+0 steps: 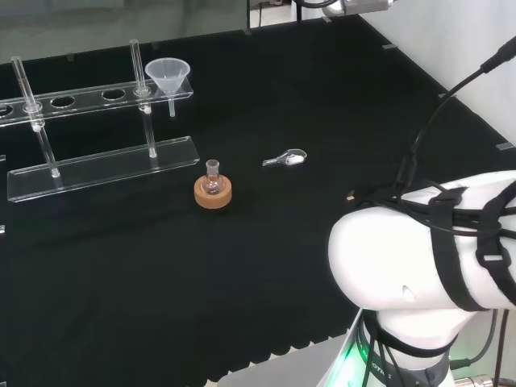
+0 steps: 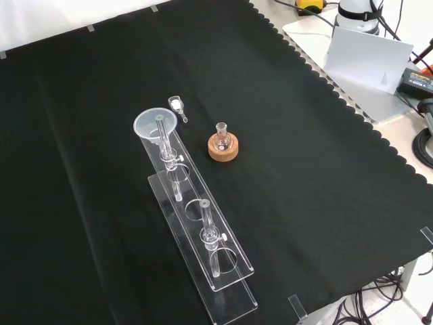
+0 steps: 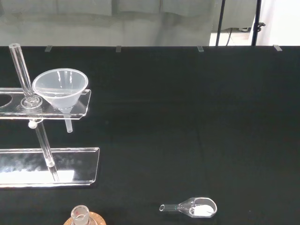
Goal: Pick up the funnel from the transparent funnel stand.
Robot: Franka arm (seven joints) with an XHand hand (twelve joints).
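Fingers are something I cannot tell about from here, open or curled; I am seeing just the arm's big white link point(image 1: 419, 250), strapped with black cable ties, sitting low at the right of the head view, well apart from the glassware.

I am looking at the funnel point(image 1: 168, 76), a cloudy, translucent cone with a short stem, sitting upright in the end hole of the transparent funnel stand point(image 1: 105, 165). That stand is showing as two flat clear plates, upper and lower, joined by thin clear rods. In the front view the funnel point(image 2: 155, 124) is sitting at the stand's far end, and its stem is hanging free below the upper plate.

Just beside that end, a small clear scoop point(image 3: 194, 206) holding white powder is lying on the matte black cloth point(image 2: 304, 135), and a little round flask point(image 1: 212, 182) is standing on a cork ring point(image 1: 213, 196). Bare cloth is stretching wide between these and the arm
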